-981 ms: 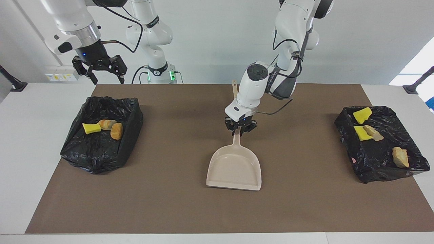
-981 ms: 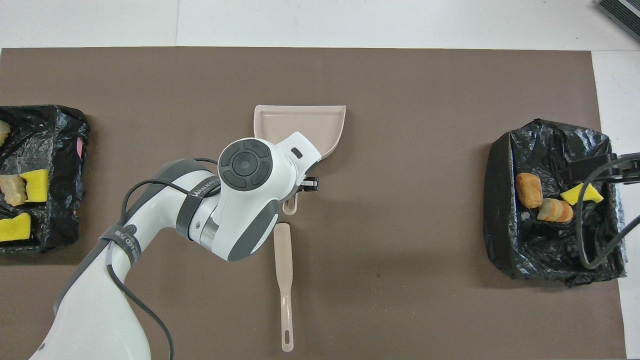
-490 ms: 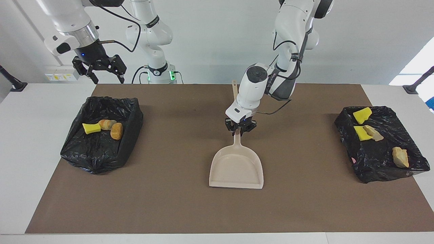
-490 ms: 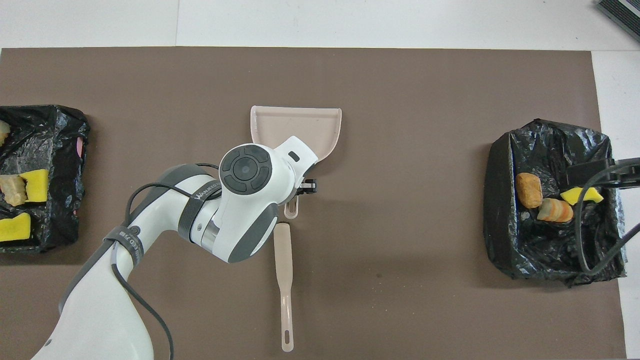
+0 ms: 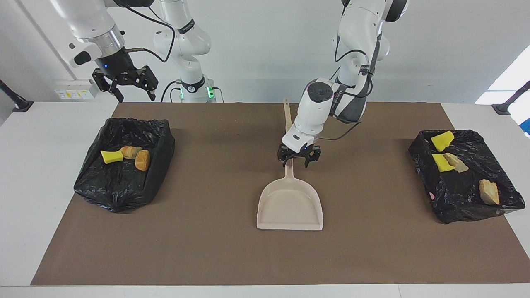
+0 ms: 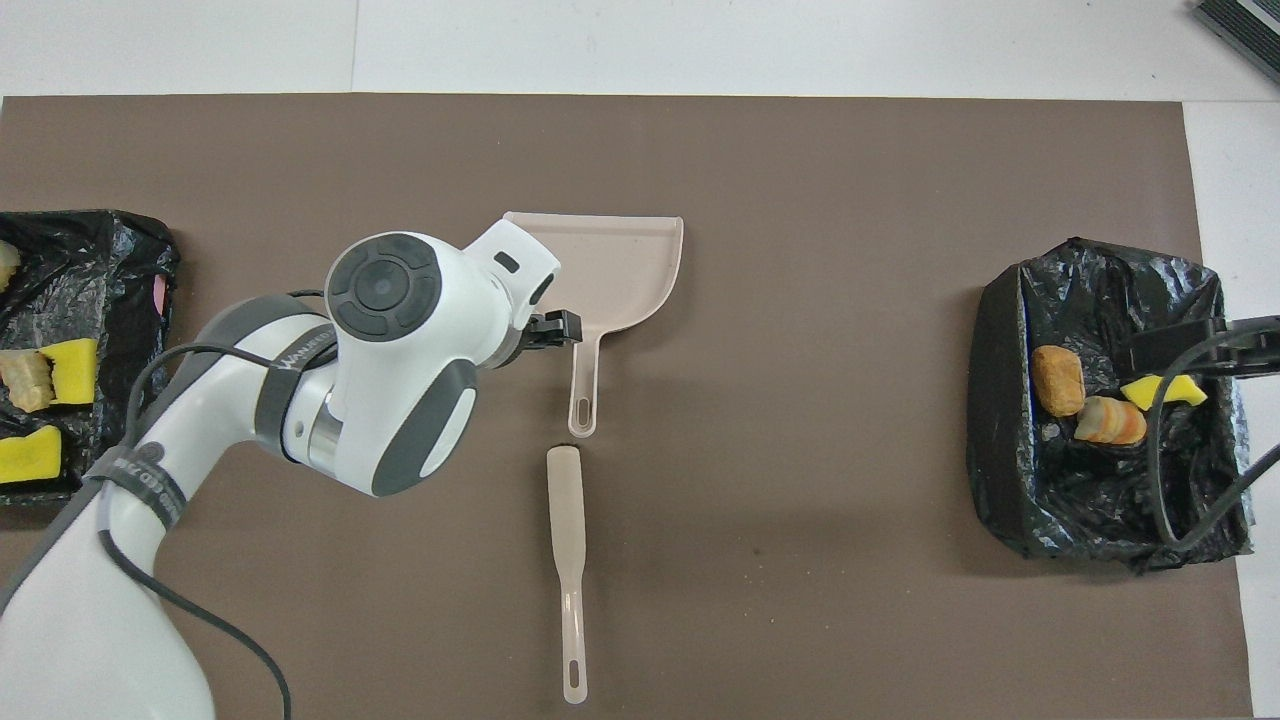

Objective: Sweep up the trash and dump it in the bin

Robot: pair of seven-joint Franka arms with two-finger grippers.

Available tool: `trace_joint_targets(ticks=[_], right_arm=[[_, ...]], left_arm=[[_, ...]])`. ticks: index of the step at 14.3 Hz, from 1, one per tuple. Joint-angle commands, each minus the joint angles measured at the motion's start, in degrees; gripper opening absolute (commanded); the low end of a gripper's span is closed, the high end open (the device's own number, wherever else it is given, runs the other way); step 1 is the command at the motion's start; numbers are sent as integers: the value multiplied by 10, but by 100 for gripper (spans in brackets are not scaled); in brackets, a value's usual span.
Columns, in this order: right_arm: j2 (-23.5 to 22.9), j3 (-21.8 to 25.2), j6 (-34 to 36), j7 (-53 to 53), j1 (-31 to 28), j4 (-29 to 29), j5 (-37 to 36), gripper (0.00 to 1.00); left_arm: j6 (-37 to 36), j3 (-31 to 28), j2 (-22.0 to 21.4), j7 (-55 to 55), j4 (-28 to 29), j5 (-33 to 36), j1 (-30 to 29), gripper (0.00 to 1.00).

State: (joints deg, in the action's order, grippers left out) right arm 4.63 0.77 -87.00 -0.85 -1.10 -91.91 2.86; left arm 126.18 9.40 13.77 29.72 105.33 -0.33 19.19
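released, left gripper (image 5: 299, 156) lifted beside the dustpan (image 5: 290, 203) handle.

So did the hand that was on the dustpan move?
Yes. The left gripper, now open, has slid off the dustpan handle toward the left arm's end, nearer that bin.

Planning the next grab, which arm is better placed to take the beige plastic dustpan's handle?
Left. Left gripper hangs beside the beige plastic dustpan's handle, jaws open; right gripper is over the black-lined bin.
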Motion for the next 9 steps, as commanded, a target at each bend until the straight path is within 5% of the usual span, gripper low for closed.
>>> trace_joint_targets(ticks=[1, 9], right_arm=[[12, -2, 0, 7, -4, -13, 6, 100], [12, -2, 0, 6, -4, -13, 6, 100]], left_arm=[[-44, 2, -42, -52, 5, 2, -48, 100], [-150, 1, -127, -195, 1, 2, -151, 100]])
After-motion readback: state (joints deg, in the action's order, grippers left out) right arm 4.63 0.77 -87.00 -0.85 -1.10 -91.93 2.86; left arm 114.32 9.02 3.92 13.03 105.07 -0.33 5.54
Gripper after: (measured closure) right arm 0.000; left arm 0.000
